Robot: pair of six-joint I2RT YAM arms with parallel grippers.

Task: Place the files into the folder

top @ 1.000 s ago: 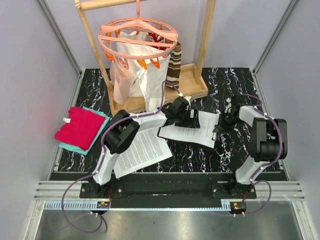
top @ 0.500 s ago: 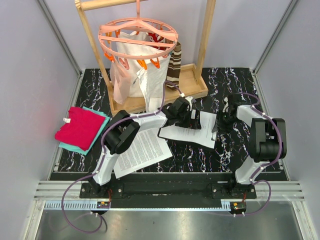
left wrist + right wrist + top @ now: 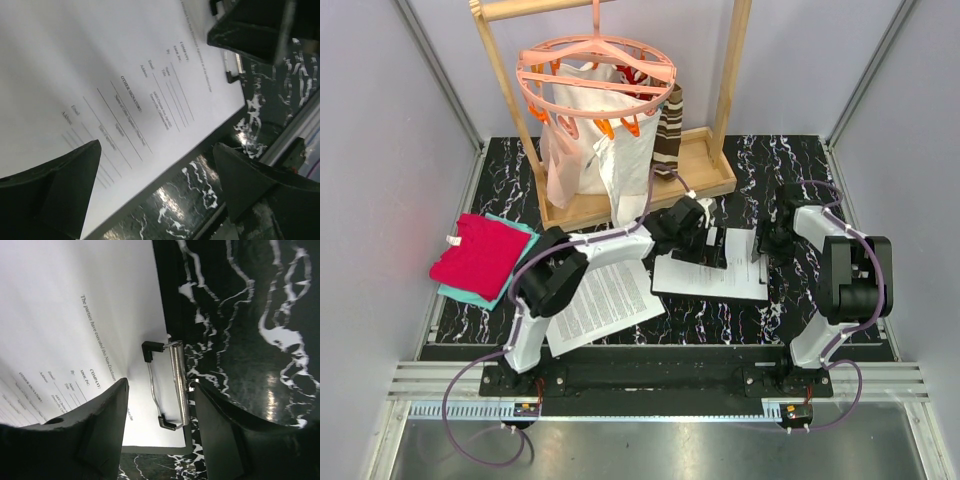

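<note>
The folder (image 3: 188, 442) lies flat on the black marbled table, and one white sheet of the files (image 3: 715, 278) rests on it under a metal clip (image 3: 177, 385). A second, densely printed sheet (image 3: 605, 300) lies loose at front left. My left gripper (image 3: 703, 247) hovers over the folder's far left part; in the left wrist view the left gripper (image 3: 157, 167) stands open above the sheet's edge, holding nothing. My right gripper (image 3: 766, 243) sits at the folder's right end. Seen from the right wrist, the right gripper (image 3: 161, 390) is open, with its fingers either side of the clip.
A wooden rack (image 3: 710, 165) stands behind, carrying a pink clip hanger (image 3: 595, 75) and a white cloth bag (image 3: 585, 150). Red and teal folded cloths (image 3: 480, 255) lie at the left. An aluminium frame rail (image 3: 650, 380) runs along the near edge.
My right gripper has opened and let go. The folder with its sheet, held tilted before, has dropped flat and sits squarer, slightly to the right.
</note>
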